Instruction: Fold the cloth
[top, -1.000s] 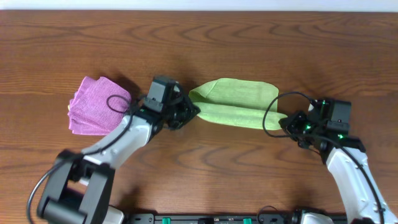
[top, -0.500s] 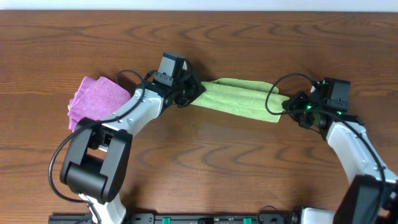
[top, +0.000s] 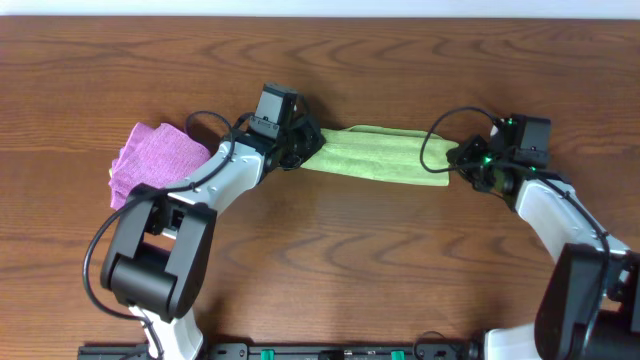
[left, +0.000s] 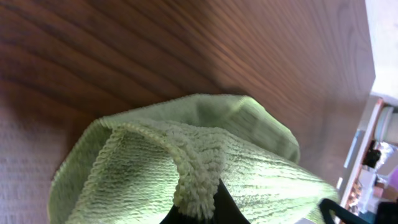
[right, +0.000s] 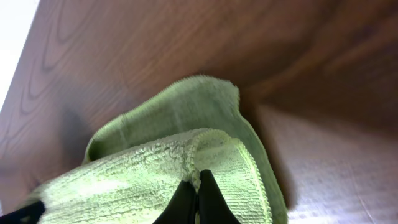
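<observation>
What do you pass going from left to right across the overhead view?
pink cloth → left gripper → green cloth → right gripper

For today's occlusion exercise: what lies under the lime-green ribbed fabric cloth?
The brown wooden table shows around the lime-green ribbed fabric cloth; the surface directly beneath is covered by its folded layers and cannot be seen.
</observation>
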